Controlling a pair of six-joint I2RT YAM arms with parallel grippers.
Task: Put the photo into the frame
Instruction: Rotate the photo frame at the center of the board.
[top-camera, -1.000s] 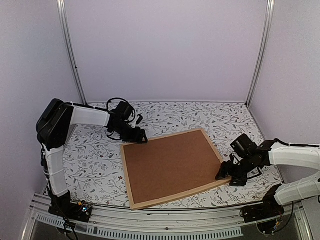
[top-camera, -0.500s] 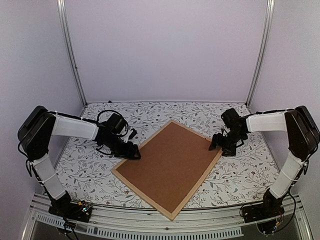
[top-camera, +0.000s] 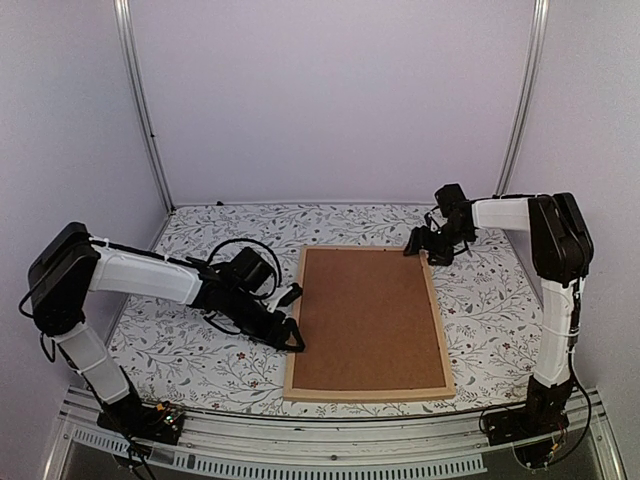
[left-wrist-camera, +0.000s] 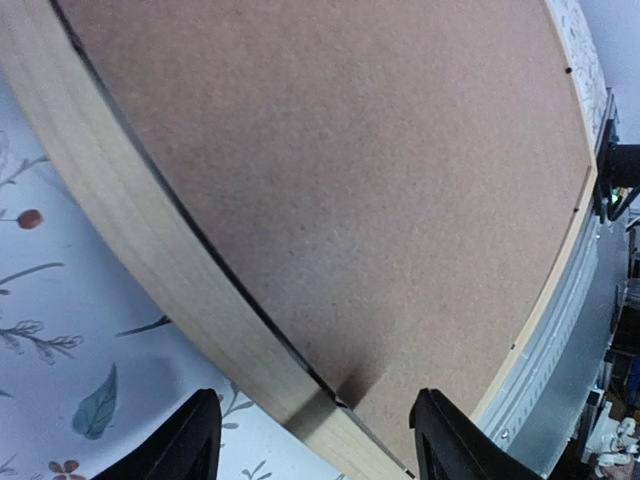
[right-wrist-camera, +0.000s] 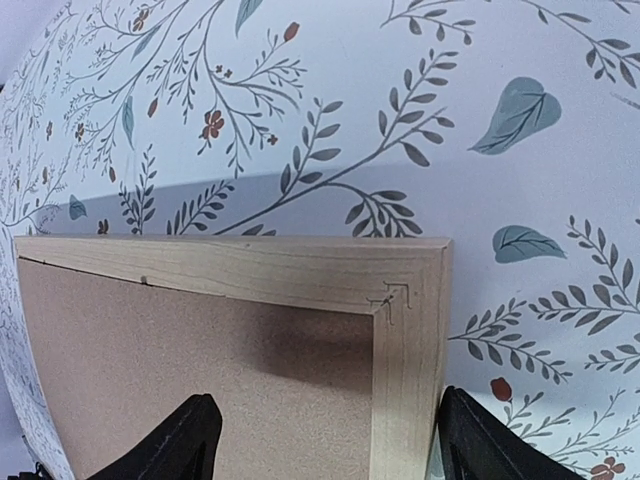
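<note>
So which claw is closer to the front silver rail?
Left. The left gripper is by the frame's left edge, toward the rail; the right gripper is at the frame's far right corner.

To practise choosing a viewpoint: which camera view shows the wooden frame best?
The top external view: the whole frame shows, all four bars around the brown backing board. The left wrist view shows a stretch of one bar close up and other bars farther off; the right wrist view shows one corner close up and another farther off.
</note>
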